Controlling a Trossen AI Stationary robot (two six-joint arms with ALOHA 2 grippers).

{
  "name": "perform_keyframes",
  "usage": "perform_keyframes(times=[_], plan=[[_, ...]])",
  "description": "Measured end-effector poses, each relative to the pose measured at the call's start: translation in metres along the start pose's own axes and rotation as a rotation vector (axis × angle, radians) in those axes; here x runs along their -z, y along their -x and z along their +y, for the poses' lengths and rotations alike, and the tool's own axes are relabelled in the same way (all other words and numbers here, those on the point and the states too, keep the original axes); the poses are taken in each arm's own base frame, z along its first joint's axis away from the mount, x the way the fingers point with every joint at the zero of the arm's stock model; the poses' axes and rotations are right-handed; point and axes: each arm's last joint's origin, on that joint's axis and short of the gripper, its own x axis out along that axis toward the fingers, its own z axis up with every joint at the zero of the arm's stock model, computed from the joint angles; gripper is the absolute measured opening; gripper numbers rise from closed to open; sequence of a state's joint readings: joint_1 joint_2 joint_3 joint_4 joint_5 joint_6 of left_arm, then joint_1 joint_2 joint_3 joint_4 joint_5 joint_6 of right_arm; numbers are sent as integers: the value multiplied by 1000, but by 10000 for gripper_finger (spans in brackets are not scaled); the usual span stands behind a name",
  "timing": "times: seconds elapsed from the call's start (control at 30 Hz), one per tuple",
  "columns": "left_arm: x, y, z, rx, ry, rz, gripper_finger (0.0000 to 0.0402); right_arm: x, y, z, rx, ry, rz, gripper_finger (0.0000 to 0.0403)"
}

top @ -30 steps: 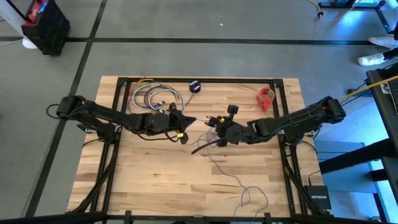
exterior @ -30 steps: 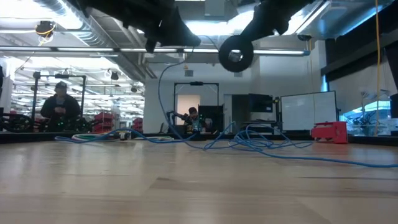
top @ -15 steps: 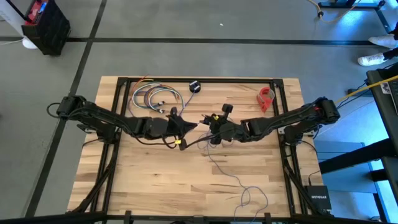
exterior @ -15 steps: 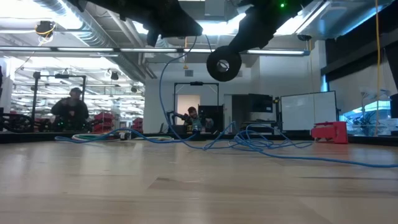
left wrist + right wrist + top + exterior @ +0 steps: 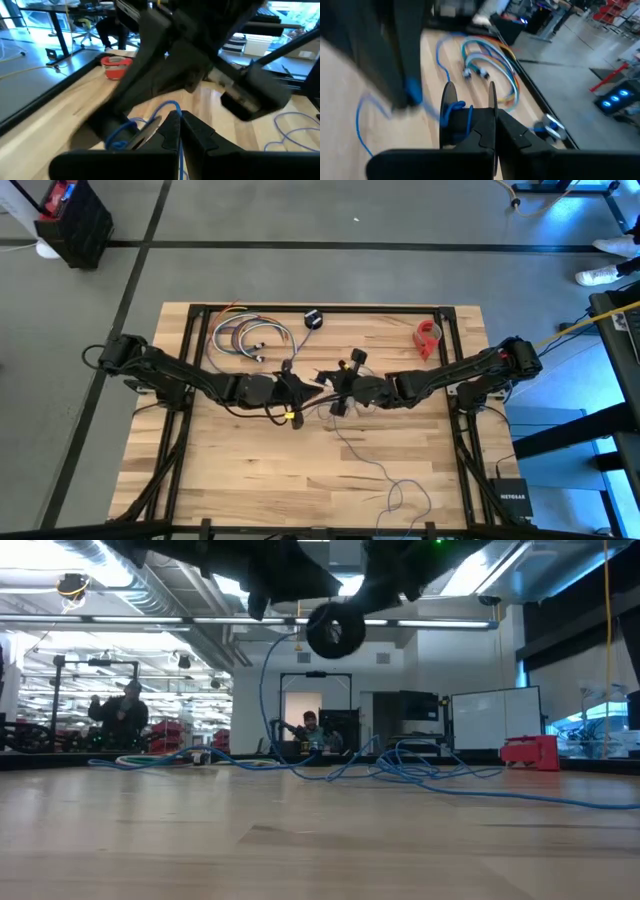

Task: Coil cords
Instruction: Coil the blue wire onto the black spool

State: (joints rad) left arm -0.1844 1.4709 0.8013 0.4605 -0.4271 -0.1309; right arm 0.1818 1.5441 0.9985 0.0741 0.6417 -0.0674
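The thin cord (image 5: 362,458) trails over the wood from loose loops near the table's near edge up to the middle, where both grippers meet above the table. My left gripper (image 5: 178,131) is shut on it. My right gripper (image 5: 492,131) is shut on the small black spool (image 5: 335,630), which carries a few turns of cord (image 5: 452,112) between its two flanges. In the high view the spool (image 5: 357,358) sticks out beside my right gripper (image 5: 338,388), close to my left gripper (image 5: 318,383). My left gripper pinches one strand of the cord (image 5: 171,107) between its two fingertips, coming nearly level from the table's left. The strand curves off slack beyond the fingers, clear of the table. My right gripper has the spool at its near side (image 5: 470,116); its own fingers hide the place of contact. It comes from the table's right, slanting slightly down. The spool is lifted clear, its flanges upright (image 5: 449,94).
A bundle of multicoloured cables (image 5: 250,335) lies at the far left, a small black round thing (image 5: 313,318) at the far edge, a red object (image 5: 428,337) at the far right. Bare wood lies on the near left. People (image 5: 120,715) show beyond the table.
Both grippers have closed in on each other over the table's middle: the left one mainly toward the near edge, the right one toward the left edge and slightly down, rolling its wrist. The spool has travelled with it, still clear of the table.
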Motion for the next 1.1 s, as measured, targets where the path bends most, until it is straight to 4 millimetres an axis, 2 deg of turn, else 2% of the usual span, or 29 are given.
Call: perform_keyframes(times=[0.37, 0.5, 0.87, 1.1], plan=[[1, -3, 1, -5, -12, -7, 0, -21, 2, -3, -25, -98, -186, 3], [1, -3, 2, -12, -30, -5, 0, -33, 9, -7, -15, -112, -262, 3], [-4, -5, 8, -28, -20, -26, 1, -50, 61, -15, -10, -80, -303, 3], [-2, -5, 8, -27, -26, -8, 4, -65, 85, -23, 4, -78, -364, 3]])
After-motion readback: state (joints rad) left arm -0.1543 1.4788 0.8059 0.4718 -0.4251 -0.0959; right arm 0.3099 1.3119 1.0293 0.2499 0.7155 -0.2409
